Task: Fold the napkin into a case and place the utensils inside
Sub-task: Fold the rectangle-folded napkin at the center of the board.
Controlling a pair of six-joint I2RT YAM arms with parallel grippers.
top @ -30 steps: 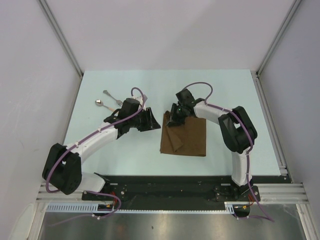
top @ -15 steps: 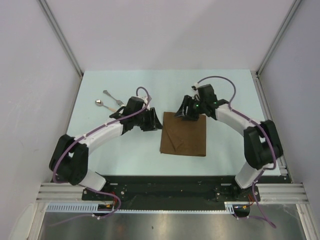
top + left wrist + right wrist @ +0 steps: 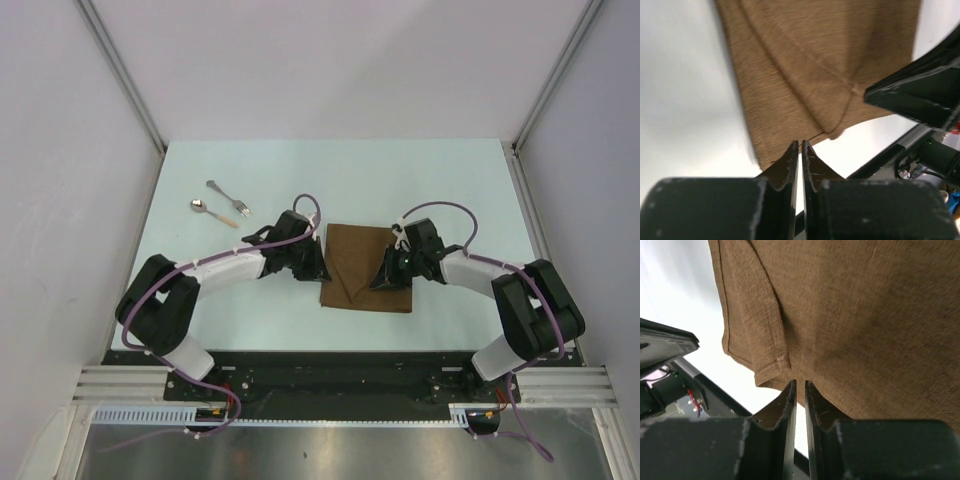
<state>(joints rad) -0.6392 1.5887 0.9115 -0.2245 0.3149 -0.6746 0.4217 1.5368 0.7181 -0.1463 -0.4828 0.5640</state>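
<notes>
1. The napkin lies flat in the middle of the table, with a flap folded on its left side.
2. The left gripper is at its left edge, jaws closed on nothing I can see.
3. The right gripper is low over its near half, jaws closed too, maybe ready for the next fold.
4. The fork and spoon wait far left.

One napkin. One fork, one spoon, both left of napkin. Two pincers: left pincer, right pincer. One bench.
</notes>
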